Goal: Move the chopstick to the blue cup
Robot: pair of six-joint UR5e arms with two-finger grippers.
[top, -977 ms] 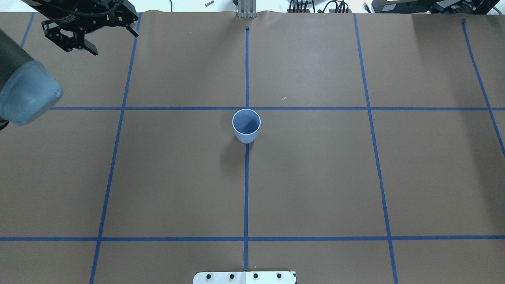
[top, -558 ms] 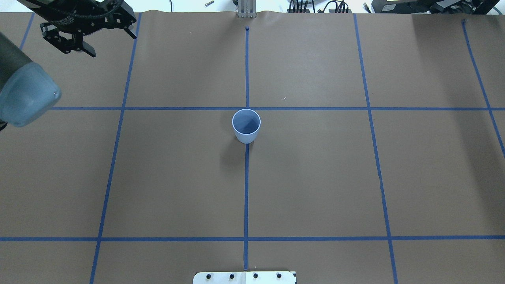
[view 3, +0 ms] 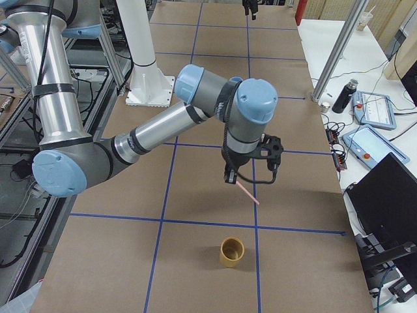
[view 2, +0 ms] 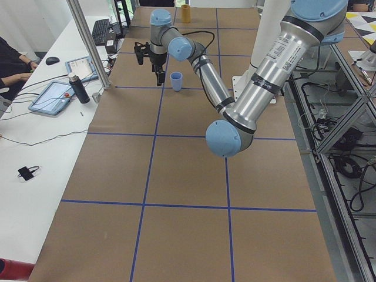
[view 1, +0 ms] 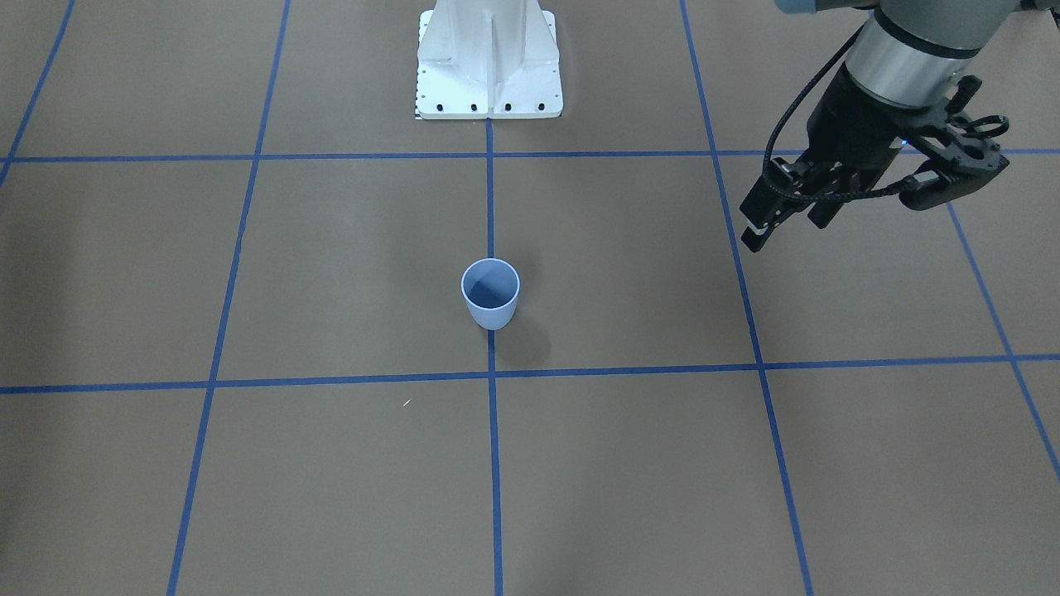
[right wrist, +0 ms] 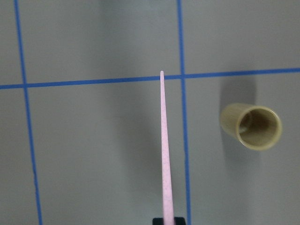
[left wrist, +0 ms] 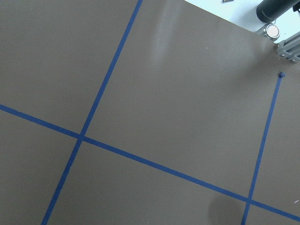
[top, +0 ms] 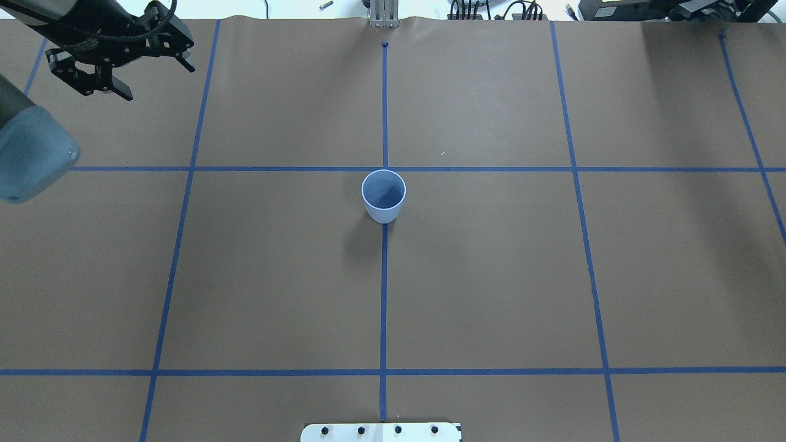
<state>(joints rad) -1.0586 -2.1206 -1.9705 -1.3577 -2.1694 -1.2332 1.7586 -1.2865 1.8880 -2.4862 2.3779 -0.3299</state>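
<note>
The blue cup [top: 384,195] stands upright and empty on the centre tape line; it also shows in the front view [view 1: 490,294] and the left side view [view 2: 175,81]. My left gripper [top: 158,82] is open and empty above the table's far left, well away from the cup; it also shows in the front view [view 1: 787,228]. My right gripper [right wrist: 168,221] is shut on the pale-pink chopstick [right wrist: 165,145], which points down towards the table. In the right side view the chopstick [view 3: 248,193] hangs slanted below that gripper [view 3: 229,177], above the table.
A yellow cup [right wrist: 253,126] stands upright next to the chopstick's tip; it also shows in the right side view [view 3: 231,252]. Blue tape lines [top: 384,294] grid the brown table. The robot's white base plate [view 1: 489,58] sits at the near edge.
My left gripper and its elbow have moved to the left in the overhead view, still open. The blue cup has not moved.
</note>
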